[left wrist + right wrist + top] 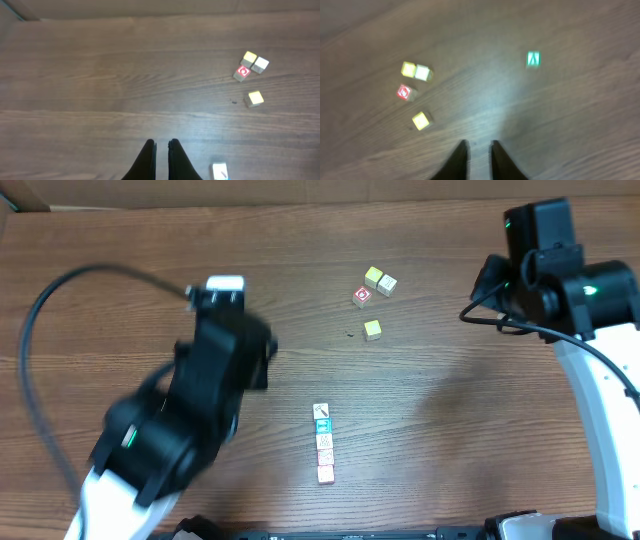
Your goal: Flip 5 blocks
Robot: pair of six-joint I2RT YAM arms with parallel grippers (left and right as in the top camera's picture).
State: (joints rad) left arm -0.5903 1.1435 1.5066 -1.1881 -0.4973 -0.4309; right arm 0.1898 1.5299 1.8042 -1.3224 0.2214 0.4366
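Hovering clear of the near-centre row of five small wooden letter blocks [324,442], left gripper [162,142] pressed together, right gripper [479,144] slightly parted and empty; next probably needs reaching an end block.

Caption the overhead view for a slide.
Five letter blocks in a column mid-table, four loose cubes beyond, left arm and right arm clear of both.

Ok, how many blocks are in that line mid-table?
5, in one column: white block with a dark mark farthest, teal block next, then three pink-printed blocks toward the front edge. None seems hidden.
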